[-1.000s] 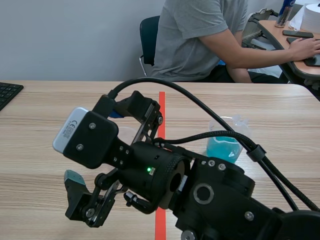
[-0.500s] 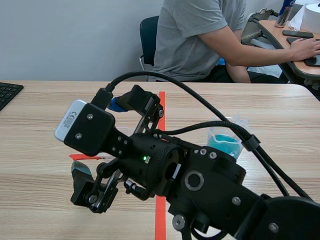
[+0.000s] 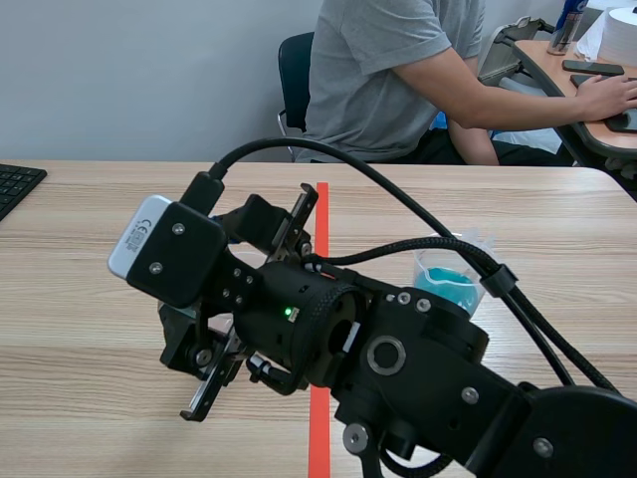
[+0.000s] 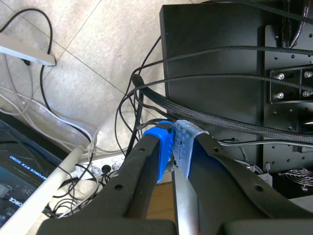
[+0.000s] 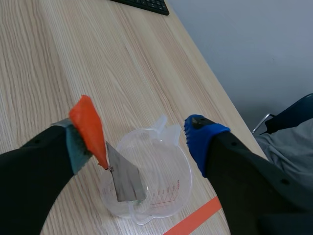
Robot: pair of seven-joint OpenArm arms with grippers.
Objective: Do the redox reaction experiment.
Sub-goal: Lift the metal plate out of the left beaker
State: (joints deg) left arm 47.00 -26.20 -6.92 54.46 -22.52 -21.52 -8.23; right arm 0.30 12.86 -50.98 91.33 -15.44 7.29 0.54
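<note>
place: looks like an office doubling as a lab, tbh
desks: wood-grain table (image 3: 100, 259) with a keyboard (image 3: 18, 187) at its edge, second desk (image 3: 553, 62) behind
people: someone (image 3: 398, 70) sitting on an office chair (image 3: 297, 70)
lab bits: plastic beaker (image 3: 448, 284) of blue liquid
floor: tiles, loose cables (image 4: 44, 98), a power strip (image 4: 105, 169)

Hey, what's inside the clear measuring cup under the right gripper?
A grey metal strip with an orange end leans into the measuring cup, its tip near the bottom. No liquid shows. The strip covers the bit of the cup's floor beneath it.
</note>
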